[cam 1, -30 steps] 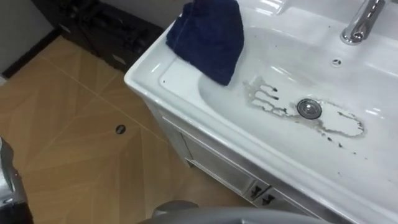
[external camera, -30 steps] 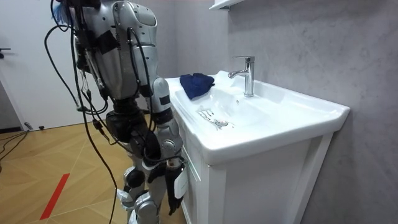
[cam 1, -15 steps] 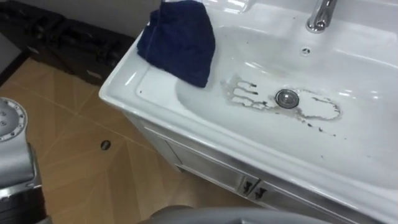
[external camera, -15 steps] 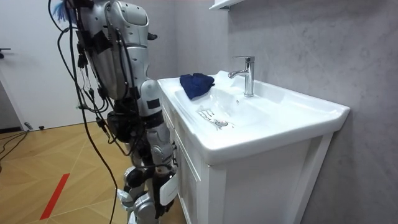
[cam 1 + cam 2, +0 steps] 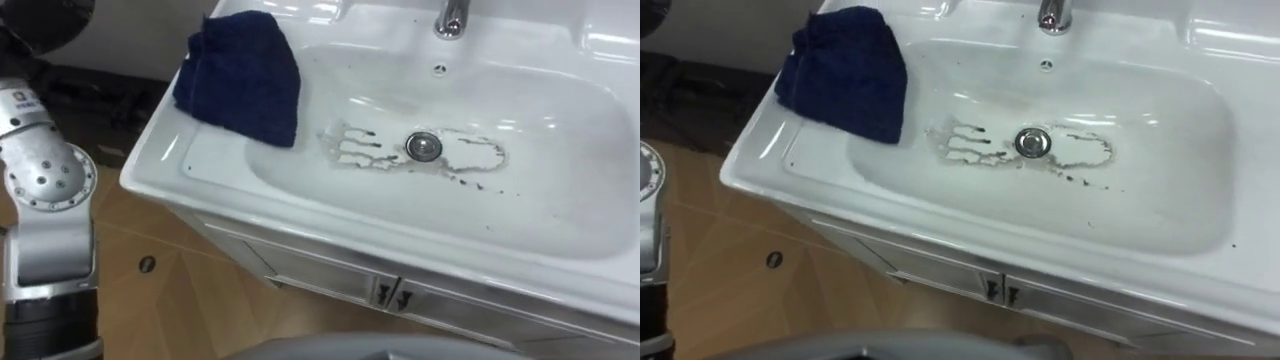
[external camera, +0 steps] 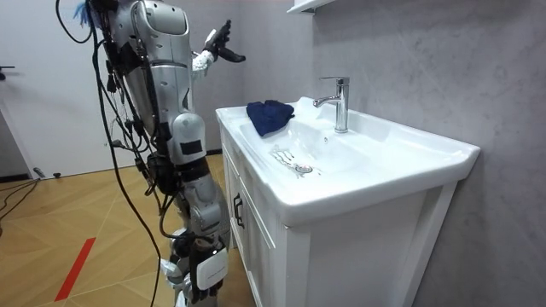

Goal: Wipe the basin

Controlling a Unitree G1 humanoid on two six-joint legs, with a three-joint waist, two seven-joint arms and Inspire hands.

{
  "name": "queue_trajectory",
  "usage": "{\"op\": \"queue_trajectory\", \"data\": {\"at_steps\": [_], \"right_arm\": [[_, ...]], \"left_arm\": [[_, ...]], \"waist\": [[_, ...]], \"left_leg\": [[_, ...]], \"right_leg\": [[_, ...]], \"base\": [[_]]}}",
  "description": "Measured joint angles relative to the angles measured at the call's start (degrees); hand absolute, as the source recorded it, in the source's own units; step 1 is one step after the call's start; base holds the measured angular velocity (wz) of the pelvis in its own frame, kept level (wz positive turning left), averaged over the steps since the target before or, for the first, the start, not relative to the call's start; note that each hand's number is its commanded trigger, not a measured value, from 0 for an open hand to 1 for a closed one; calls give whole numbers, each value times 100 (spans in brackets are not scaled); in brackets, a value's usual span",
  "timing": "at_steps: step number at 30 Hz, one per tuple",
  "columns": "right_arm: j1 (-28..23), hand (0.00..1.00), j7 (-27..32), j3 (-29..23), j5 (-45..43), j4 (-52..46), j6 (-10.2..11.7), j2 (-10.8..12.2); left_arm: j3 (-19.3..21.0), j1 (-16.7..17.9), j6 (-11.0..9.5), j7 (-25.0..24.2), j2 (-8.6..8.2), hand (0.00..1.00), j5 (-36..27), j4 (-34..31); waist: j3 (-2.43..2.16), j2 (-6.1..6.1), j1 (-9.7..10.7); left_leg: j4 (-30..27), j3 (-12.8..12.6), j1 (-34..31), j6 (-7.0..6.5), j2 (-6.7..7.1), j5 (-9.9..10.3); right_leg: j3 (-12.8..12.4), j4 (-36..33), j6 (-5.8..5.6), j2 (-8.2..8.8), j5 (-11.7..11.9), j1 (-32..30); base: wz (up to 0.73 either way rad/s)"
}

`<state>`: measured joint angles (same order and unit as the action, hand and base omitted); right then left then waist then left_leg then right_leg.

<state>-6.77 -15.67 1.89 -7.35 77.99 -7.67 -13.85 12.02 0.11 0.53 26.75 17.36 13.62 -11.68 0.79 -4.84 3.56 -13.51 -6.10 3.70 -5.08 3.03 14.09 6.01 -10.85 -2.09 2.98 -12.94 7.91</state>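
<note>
The white basin carries dried dirty streaks around its drain. A dark blue cloth lies bunched on the basin's left rim, one corner hanging into the bowl; nothing touches it. In the room view I stand at the vanity's front, on the room view's left. My left hand is raised at chest height, fingers straight, well above and left of the cloth. My left arm shows at the left edge. My right hand hangs low beside my leg.
A chrome tap stands at the back of the basin. Cabinet doors with dark handles are below the rim. Wooden floor with a small round drain lies to the left. A shelf hangs above the tap.
My head camera has swung, so the basin now sits nearer the centre. My left hand has risen a little. My right arm has swung back from the cabinet. The cloth has not moved.
</note>
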Motion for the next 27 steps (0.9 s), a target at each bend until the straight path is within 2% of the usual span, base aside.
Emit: {"op": "queue_trajectory", "data": {"at_steps": [3,6,8,13,14,19,27], "right_arm": [[-3,0,1,27,15,3,-94,2],[13,0,3,40,28,-8,-177,7],[7,0,3,22,20,-7,-221,5],[-20,0,2,-115,0,-46,-248,3],[-32,0,3,-191,4,-45,-249,9],[-121,0,61,-332,13,-193,-278,13],[-118,0,177,-317,195,-186,-361,26]], "left_arm": [[-180,-60,87,-190,4,0,-2,358],[-445,-109,299,-515,3,0,-5,750],[-625,-200,416,-710,3,0,1,904],[-672,-278,434,-991,4,0,63,974],[-673,-333,432,-1010,3,0,62,1022],[-673,-444,442,-1100,3,0,64,1355],[-804,-473,445,-1120,3,0,67,1731]], "waist": [[0,8,84],[-16,-13,98],[2,21,153],[2,29,293],[1,29,377],[-17,-37,434],[-11,-34,581]], "left_leg": [[3,-40,10,1,-8,0],[6,-150,7,3,-31,0],[9,-163,-7,4,-35,0],[13,-195,-10,2,-37,1],[12,-197,-2,2,-37,1],[65,-326,72,2,-53,1],[104,-440,172,1,-73,2]], "right_leg": [[-69,-6,3,-5,2,-2],[-137,-4,4,-15,2,-45],[-154,-3,19,-19,14,-69],[-224,-2,14,-27,30,-100],[-224,-3,14,-27,32,-93],[-328,-17,12,-35,36,-97],[-433,-90,10,-51,45,-99]], "base": [[-7],[-18],[-7],[-5],[0],[-13],[-8]]}}
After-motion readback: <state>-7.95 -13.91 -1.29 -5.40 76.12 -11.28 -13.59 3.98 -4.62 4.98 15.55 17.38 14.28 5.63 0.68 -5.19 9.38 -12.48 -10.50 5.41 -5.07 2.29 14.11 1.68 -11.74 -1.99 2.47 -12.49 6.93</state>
